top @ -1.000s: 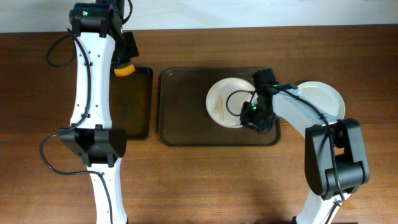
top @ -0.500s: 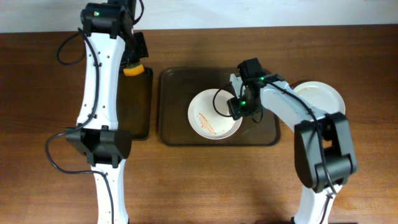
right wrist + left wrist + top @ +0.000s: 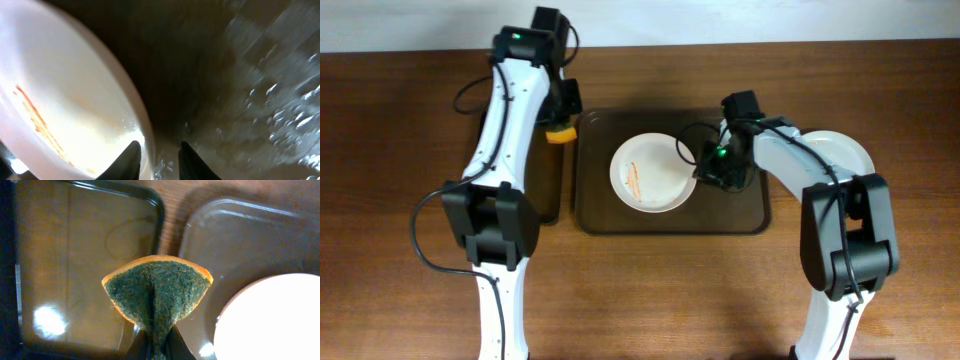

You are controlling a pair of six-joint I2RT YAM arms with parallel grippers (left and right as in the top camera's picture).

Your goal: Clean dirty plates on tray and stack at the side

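Sauce-streaked plate (image 3: 653, 172) sits centre-left in the brown tray (image 3: 600, 215). The wrist view has the right fingers (image 3: 131, 160) straddling its right rim with a gap between them; gripping or not, can't tell. Only overhead catches a second plate (image 3: 845, 150) on the counter (image 3: 400, 150), right of the tray. Left fingers (image 3: 177, 347) clamp a folded sponge (image 3: 157, 287), green face out, over the black tray (image 3: 75, 255) edge.

Sauce-streaked plate (image 3: 65, 95) rim straddled by end effector (image 3: 157, 159), tray (image 3: 225, 100) beneath.
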